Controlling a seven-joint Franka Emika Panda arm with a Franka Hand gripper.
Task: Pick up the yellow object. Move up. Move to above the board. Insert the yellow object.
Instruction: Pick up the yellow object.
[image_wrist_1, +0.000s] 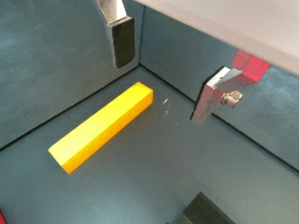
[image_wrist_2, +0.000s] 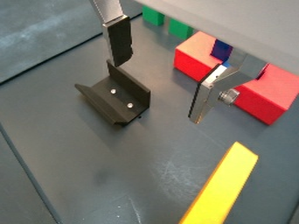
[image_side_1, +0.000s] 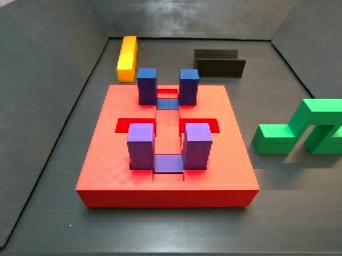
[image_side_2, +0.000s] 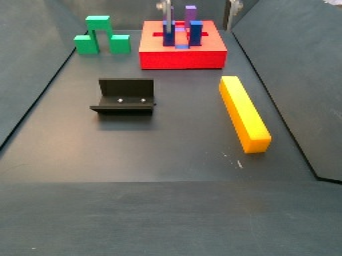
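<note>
The yellow object (image_wrist_1: 100, 127) is a long yellow-orange bar lying flat on the dark floor; it also shows in both side views (image_side_2: 243, 110) (image_side_1: 127, 57). The board (image_side_1: 167, 150) is a large red slab with recessed slots and blue-purple posts (image_side_1: 147, 85), and it also shows in a wrist view (image_wrist_2: 222, 74). My gripper (image_wrist_1: 163, 74) hangs well above the floor, off one end of the bar, open and empty. In a wrist view the gripper (image_wrist_2: 163, 70) is over bare floor between the fixture and the board. Nothing is between the fingers (image_wrist_1: 121, 44).
The dark L-shaped fixture (image_wrist_2: 117, 98) stands on the floor beside the bar (image_side_2: 124, 97). A green stepped block (image_side_1: 305, 130) stands beside the board, also seen in a side view (image_side_2: 100, 38). Grey walls ring the floor; one wall runs close along the bar.
</note>
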